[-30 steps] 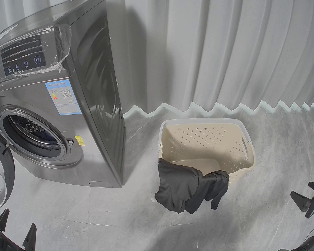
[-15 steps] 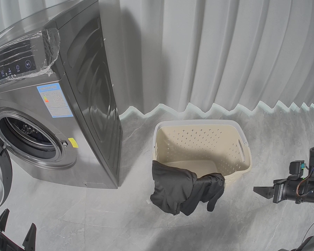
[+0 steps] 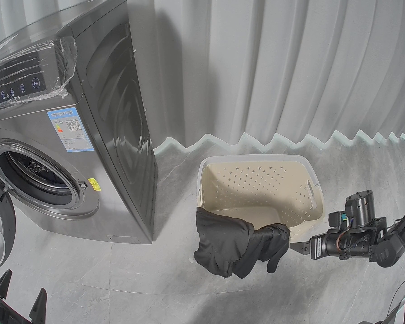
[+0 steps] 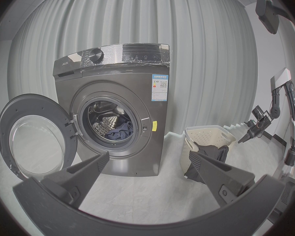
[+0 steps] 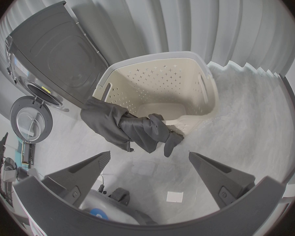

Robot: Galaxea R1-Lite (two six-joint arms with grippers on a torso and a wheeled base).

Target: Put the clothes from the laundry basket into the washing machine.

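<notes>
A cream laundry basket (image 3: 255, 157) stands on the floor to the right of the grey washing machine (image 3: 90, 127). A dark grey garment (image 3: 236, 246) hangs over the basket's near rim and down its outside; the right wrist view has the garment (image 5: 121, 125) just ahead. My right gripper (image 3: 298, 248) is open, level with the garment's right end and a short gap from it. The machine's round door (image 4: 36, 136) is swung open, and dark blue clothes (image 4: 119, 133) lie in the drum. My left gripper (image 3: 24, 283) is open and low, in front of the machine.
White curtains (image 3: 279, 59) hang behind the basket and the machine. The floor is grey stone, with bare room between the machine and the basket. A small white tag (image 5: 174, 196) shows at the garment's lower left edge.
My right arm has come in from the right edge, moving left towards the draped garment. The head camera shifted slightly at first. The left gripper has kept still.
</notes>
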